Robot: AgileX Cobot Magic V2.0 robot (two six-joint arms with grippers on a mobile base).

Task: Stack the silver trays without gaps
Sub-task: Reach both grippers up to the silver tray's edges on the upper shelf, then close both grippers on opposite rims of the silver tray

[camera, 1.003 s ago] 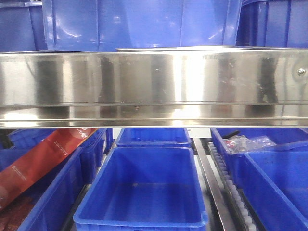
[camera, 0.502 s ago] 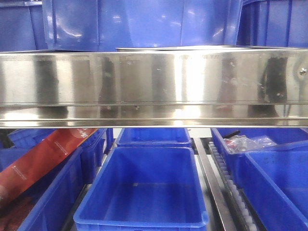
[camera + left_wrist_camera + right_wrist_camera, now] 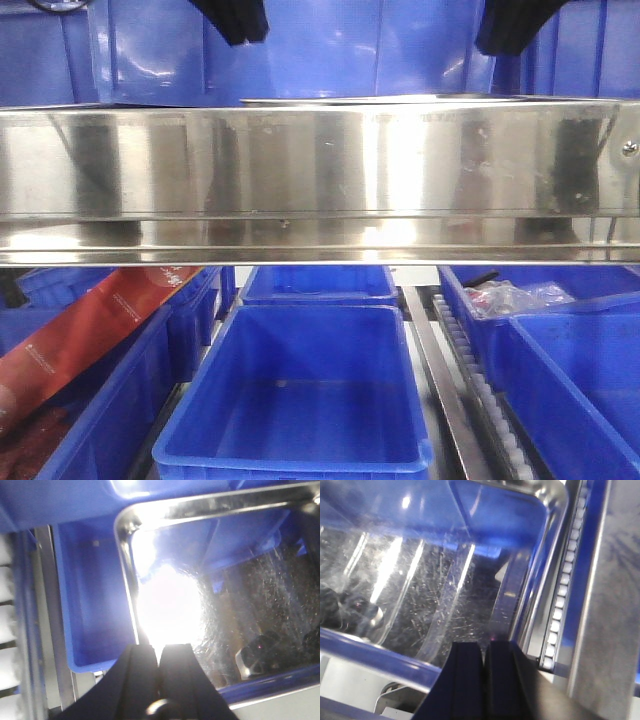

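A silver tray (image 3: 370, 99) shows edge-on as a thin rim just above the steel rail, in front of a blue bin (image 3: 300, 50). In the left wrist view the tray (image 3: 235, 595) lies in a blue bin and its bottom glares white. My left gripper (image 3: 159, 647) hangs over the tray's near left part, shut with nothing between its fingers. In the right wrist view the scratched tray (image 3: 420, 590) fills the left side, and my right gripper (image 3: 484, 646) is shut and empty near its right rim. Both grippers, left (image 3: 237, 25) and right (image 3: 510, 30), hang above the tray.
A broad mirror-like steel rail (image 3: 320, 180) spans the front view. Below it stand several blue bins (image 3: 300, 400), one holding a red packet (image 3: 90, 330) and one clear bags (image 3: 520, 297). A white roller track (image 3: 560, 605) runs right of the tray.
Both black grippers have come down into the top of the front view; a second ago neither showed there. The tray rim and the bins stay where they were.
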